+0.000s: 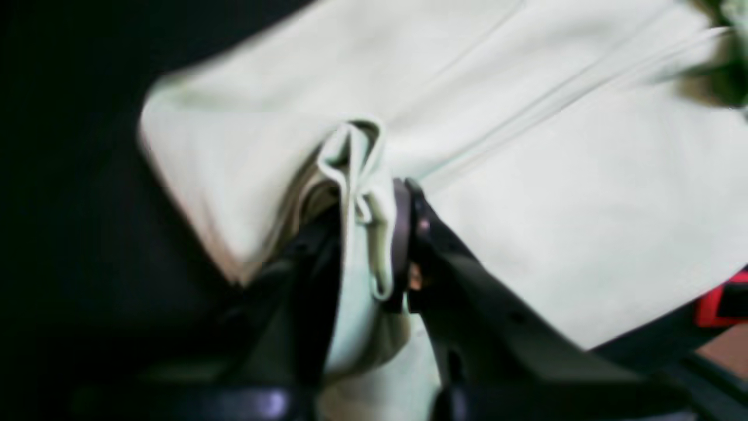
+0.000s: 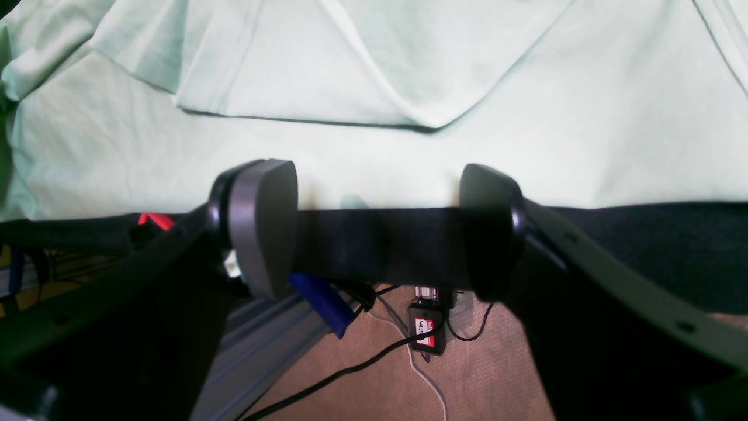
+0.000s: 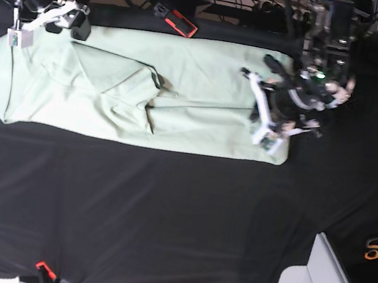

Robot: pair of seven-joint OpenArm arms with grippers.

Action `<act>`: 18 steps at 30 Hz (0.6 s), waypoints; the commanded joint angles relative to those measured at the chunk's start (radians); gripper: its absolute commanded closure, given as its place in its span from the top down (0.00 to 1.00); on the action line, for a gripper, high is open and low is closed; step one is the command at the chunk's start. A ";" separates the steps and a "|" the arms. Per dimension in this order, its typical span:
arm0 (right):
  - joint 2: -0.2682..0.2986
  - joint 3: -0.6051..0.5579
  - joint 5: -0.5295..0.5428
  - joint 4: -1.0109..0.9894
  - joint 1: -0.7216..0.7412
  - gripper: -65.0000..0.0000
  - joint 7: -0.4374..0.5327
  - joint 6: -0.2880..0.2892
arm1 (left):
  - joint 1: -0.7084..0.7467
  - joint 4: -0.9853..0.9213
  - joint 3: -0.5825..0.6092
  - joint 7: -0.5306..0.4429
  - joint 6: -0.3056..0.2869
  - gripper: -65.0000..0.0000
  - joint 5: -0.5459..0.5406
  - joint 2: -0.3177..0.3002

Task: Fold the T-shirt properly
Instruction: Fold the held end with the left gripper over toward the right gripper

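**While one arm pinches a hem, the soft shirt waits to be folded**

Where the left gripper (image 1: 374, 234) stands, at the right end of the cloth in the base view, its jaws are clamped on a bunched ridge of the T-shirt (image 3: 145, 97); the left wrist view shows several thin layers gathered and pressed between the dark fingers (image 1: 403, 228). The right gripper (image 2: 377, 228) hangs at the other end with its jaws spread wide and nothing between them; its round pads (image 2: 263, 225) sit just over the shirt's edge, where pale green meets the black tablecloth (image 3: 160, 224).

Moving outward, the shirt lies spread as a long band across the far part of the table, already doubled in places, with creases and a loose flap near its middle.

By the look of it, the cloth is light, limp and thin. It will sag, drag and wrinkle rather than keep any shape, and a pinch may catch more layers than wanted. I'd say corners and hemmed edges are the places to grasp, both ends lifted together so the fold falls straight.
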 commanded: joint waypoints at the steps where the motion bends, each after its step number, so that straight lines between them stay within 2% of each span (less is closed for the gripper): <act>1: 0.008 0.004 0.015 0.014 0.001 0.63 0.016 0.011 | -0.002 0.017 0.021 -0.009 -0.001 0.00 0.025 0.008; 6: 0.008 0.004 0.015 0.014 0.002 0.63 0.016 0.011 | -0.011 0.017 0.121 -0.009 -0.001 0.00 0.095 0.041; 14: 0.008 0.004 0.015 0.012 0.010 0.63 0.016 0.011 | -0.033 0.011 0.271 -0.009 0.001 0.00 0.099 0.044; 18: 0.008 0.004 0.015 0.012 0.010 0.63 0.016 0.011 | -0.057 0.008 0.305 -0.009 0.001 0.00 0.100 0.074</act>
